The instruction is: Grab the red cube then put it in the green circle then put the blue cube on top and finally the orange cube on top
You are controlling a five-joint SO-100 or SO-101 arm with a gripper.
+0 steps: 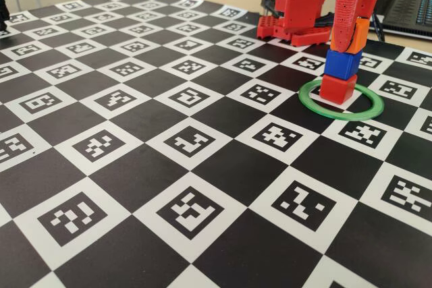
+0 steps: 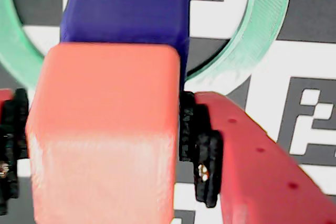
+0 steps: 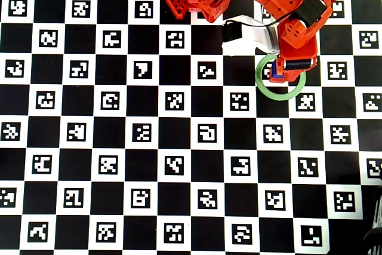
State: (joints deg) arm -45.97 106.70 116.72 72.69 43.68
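Closest to the wrist camera sat the small matte orange plastic cube [image 2: 105, 129], filling most of that view, pinched on its two opposite side faces by the black ribbed pads [image 2: 202, 150] of the red printed jaws [image 2: 100, 145]. The jaws were closed to the cube's width and held nothing else. From its look the cube was judged light, rigid and fairly smooth, with rounded edges, so a square hold low on flat opposite faces suited it best; a corner pinch would likely let it twist. Directly beneath it lay the small deep-blue plastic cube [image 2: 126, 11], and in the fixed view the orange cube [image 1: 358, 35] appeared to rest on or just over the blue cube [image 1: 342, 64], which stood on the small red plastic cube [image 1: 337, 88]. That red cube sat inside the thin translucent green plastic ring [image 1: 368, 107], toward its far-left side rather than centred, on the checkered marker-printed worktop [image 1: 169, 166]. The stack looked slightly stepped, so releasing gently seemed wise, since such light blocks could slide or topple at a nudge.
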